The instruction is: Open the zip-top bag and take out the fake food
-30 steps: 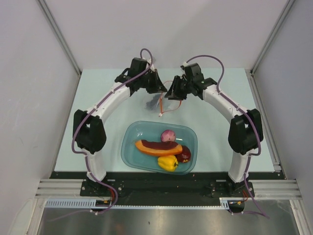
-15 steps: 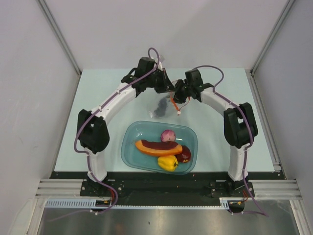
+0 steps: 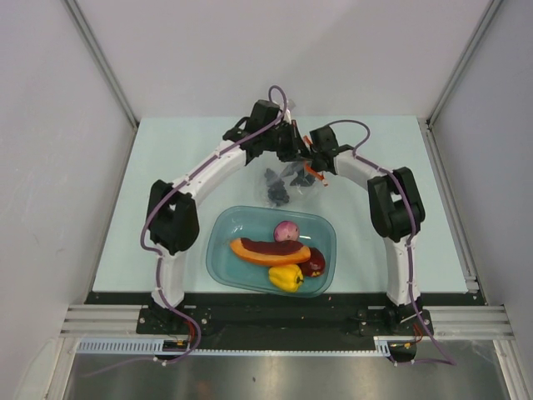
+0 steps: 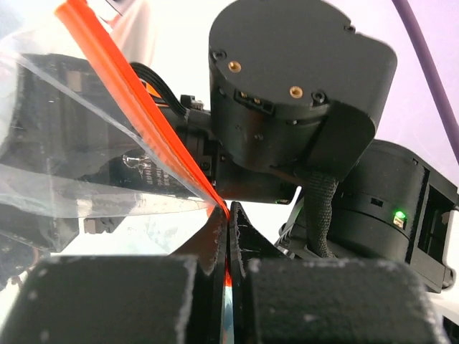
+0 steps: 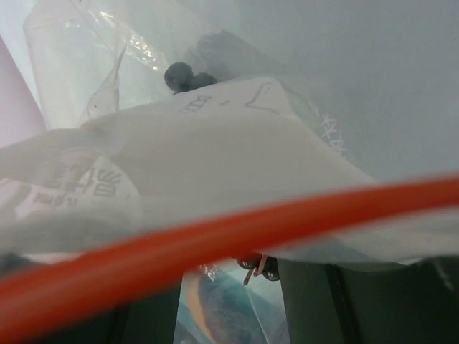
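Observation:
The zip-top bag [image 3: 289,178] hangs between my two grippers above the table, its orange-red zip strip [image 4: 136,122] at the top. The dark berry cluster [image 3: 275,188] sits inside it, and shows through the plastic in the right wrist view [image 5: 188,77]. My left gripper [image 3: 291,153] is shut on the zip strip [image 4: 228,215]. My right gripper [image 3: 309,162] is right beside it; its fingers [image 5: 315,304] stand apart under the strip [image 5: 215,236], which crosses in front of them. The onion [image 3: 286,231], slice [image 3: 271,250], bell pepper [image 3: 286,277] and apple [image 3: 316,265] lie in the tub.
The teal tub [image 3: 218,242] stands on the table just nearer than the hanging bag. Grey walls close in the table on the left, right and back. The two wrists are almost touching.
The left gripper has moved right, and the right gripper has come down. The bag has bunched up between them and swung with its berry cluster.

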Motion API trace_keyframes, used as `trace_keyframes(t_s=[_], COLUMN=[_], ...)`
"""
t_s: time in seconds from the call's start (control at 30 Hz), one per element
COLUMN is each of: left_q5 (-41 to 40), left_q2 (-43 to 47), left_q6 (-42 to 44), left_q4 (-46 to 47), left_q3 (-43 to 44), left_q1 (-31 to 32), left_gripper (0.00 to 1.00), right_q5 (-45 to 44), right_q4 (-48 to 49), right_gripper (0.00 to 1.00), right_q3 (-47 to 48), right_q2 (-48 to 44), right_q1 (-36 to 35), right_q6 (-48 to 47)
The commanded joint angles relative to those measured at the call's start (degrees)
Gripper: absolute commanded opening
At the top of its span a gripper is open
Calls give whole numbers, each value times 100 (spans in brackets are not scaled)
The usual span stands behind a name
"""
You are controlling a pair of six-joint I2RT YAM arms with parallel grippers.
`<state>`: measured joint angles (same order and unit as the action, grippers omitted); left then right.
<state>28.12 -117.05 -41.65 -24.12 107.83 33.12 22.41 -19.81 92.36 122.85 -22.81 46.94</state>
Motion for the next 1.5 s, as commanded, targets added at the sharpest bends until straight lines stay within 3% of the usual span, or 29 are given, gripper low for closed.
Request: trace_keyframes(t_s=[0.0, 0.13, 0.33, 0.73, 0.93, 1.27, 1.3, 1.47], left_q5=[255, 238, 396, 563, 519, 493, 484, 493], left_q2=[-10, -37, -133, -300, -239, -133, -107, -72], left_q6=[-168, -212, -212, -379, -440, -423, -406, -388], left_q4=[267, 267, 399, 636, 672, 645, 628, 610], left_q3=[300, 326, 704, 591, 274, 63, 45, -25], left_q1=[98, 107, 115, 352, 397, 405, 405, 405], left_gripper=[0, 0, 0, 0, 0, 0, 0, 0], right_q5=[70, -44, -71, -290, -204, 553, 640, 922], right_q4=[-293, -1479, -2228, -2141, -1992, -1465, -1429, -1271], right_gripper=[54, 54, 59, 60, 58, 38, 30, 15], right_q3=[476, 1116, 1311, -330, -605, -657, -675, -781], right_q2=[125, 231, 3, -621, -683, -648, -639, -692], right_q1=[-48, -66, -83, -101, -250, -58, -31, 39], right_q6=[-545, -852, -1415, -2417, -2637, -2145, -2119, -1899])
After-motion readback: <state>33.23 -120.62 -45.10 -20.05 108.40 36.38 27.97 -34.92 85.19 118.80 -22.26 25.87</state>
